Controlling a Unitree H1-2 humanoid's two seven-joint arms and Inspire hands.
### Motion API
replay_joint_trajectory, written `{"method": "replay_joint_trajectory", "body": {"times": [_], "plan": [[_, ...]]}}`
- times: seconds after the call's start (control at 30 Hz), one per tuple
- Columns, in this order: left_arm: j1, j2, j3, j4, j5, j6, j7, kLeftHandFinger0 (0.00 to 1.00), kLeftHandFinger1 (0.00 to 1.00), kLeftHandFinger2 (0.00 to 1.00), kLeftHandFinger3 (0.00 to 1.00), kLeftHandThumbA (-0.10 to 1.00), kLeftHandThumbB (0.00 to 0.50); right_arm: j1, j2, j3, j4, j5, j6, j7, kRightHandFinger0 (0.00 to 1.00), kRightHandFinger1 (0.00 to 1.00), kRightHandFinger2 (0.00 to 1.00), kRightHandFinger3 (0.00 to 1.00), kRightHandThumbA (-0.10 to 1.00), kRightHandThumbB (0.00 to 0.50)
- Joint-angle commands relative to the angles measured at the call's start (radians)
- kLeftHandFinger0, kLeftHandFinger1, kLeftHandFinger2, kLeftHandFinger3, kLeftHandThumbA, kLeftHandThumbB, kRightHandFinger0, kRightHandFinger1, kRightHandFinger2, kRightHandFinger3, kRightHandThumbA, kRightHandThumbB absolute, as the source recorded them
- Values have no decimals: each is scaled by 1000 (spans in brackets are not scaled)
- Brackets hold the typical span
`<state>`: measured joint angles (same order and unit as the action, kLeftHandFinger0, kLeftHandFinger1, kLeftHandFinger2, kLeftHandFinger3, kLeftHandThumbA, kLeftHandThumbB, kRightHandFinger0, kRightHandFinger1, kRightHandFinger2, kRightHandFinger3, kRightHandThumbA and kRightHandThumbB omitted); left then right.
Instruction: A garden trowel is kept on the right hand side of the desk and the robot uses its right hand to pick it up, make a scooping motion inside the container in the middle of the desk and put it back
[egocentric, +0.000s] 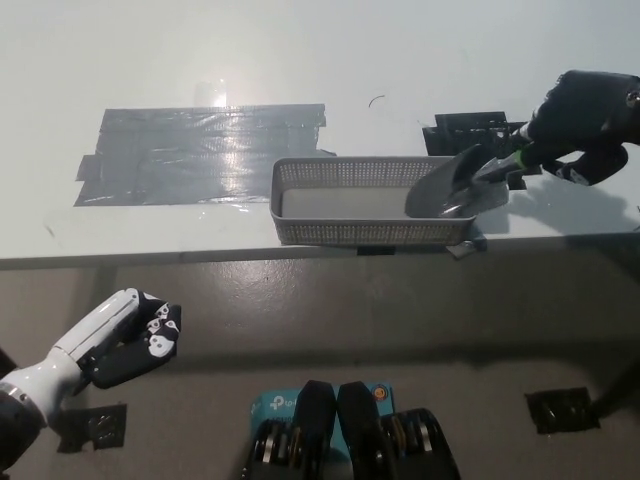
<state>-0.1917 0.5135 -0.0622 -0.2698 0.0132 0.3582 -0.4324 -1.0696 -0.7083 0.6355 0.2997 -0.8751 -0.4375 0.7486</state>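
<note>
- Right hand (583, 122), black, is clenched round the handle end of the garden trowel (463, 184). It hangs over the desk (300, 55) to the right of the container, near a black tape mark (462, 128).
- The trowel blade slants down and left into the right end of the mesh container (350, 232). Its shaft crosses over the container's right rim. I cannot tell whether the tip touches the floor of the container.
- The container looks empty and sits right at the desk's front edge, next to a large grey tape patch (200, 155).
- Left hand (122, 338), white, rests low at the left, below the desk edge and holding nothing. It is closed.
- My judgement is that the scooping step is in hand, and the lift-out and put-back are not yet done.
- Risk: the blade edge or shaft snags on the mesh wall during the sweep or the lift. The container looks light and would be dragged, and since it sits at the front edge, it could tip off.
- Risk: the hold is far out on the handle, so a snag could twist the trowel in the hand.
- Risk: lifting out too low would clip the right rim on the way back to the right side of the desk.
</note>
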Motion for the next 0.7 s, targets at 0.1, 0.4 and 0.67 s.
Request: {"method": "replay_joint_trajectory", "body": {"times": [0.1, 0.4, 0.67], "plan": [[-33, 2, -13, -14, -4, 9, -6, 0, 0, 44, 74, -61, 500, -25, 48, -2, -37, -62, 26, 29, 0, 232, 559, 309, -100, 2], [-43, 2, -32, -10, 0, 10, -5, 0, 0, 40, 78, -27, 500, -33, 172, 8, -33, -88, 75, 56, 0, 42, 405, 297, -99, 0], [-59, 2, -54, -2, 4, 11, -14, 0, 5, 47, 94, -7, 500, 25, 226, -2, -31, -83, 116, 41, 0, 92, 458, 345, -100, 0]]}}
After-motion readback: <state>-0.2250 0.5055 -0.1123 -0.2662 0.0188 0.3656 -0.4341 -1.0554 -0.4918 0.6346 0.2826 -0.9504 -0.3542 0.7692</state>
